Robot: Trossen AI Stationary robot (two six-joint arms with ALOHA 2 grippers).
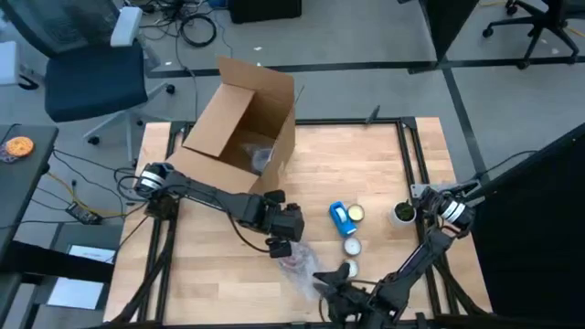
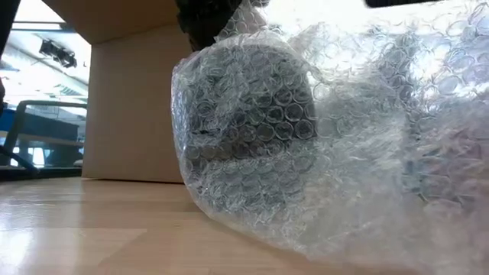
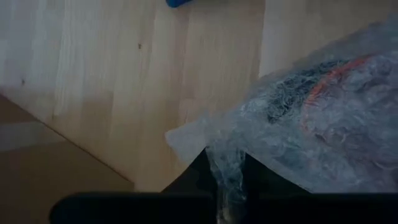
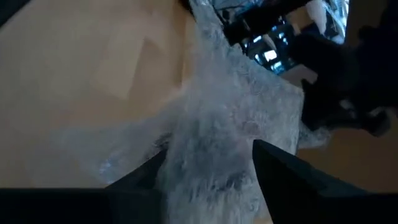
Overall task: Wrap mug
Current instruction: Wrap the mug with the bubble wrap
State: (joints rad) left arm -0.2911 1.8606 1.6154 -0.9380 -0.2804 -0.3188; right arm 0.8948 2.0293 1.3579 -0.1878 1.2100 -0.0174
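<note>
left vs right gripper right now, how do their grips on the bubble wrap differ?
The left gripper is shut on a thin edge strip of the bubble wrap; the right gripper has its fingers spread around a wide bunch of it. In the high view the left gripper comes at the bundle from the box side, the right gripper from the table's near edge. Both are on the same bundle.

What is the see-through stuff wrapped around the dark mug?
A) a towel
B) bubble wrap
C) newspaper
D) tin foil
B: in the low view the clear bubble wrap, covered in small round air pockets, is bundled around the dark mug on the wooden table.
</note>
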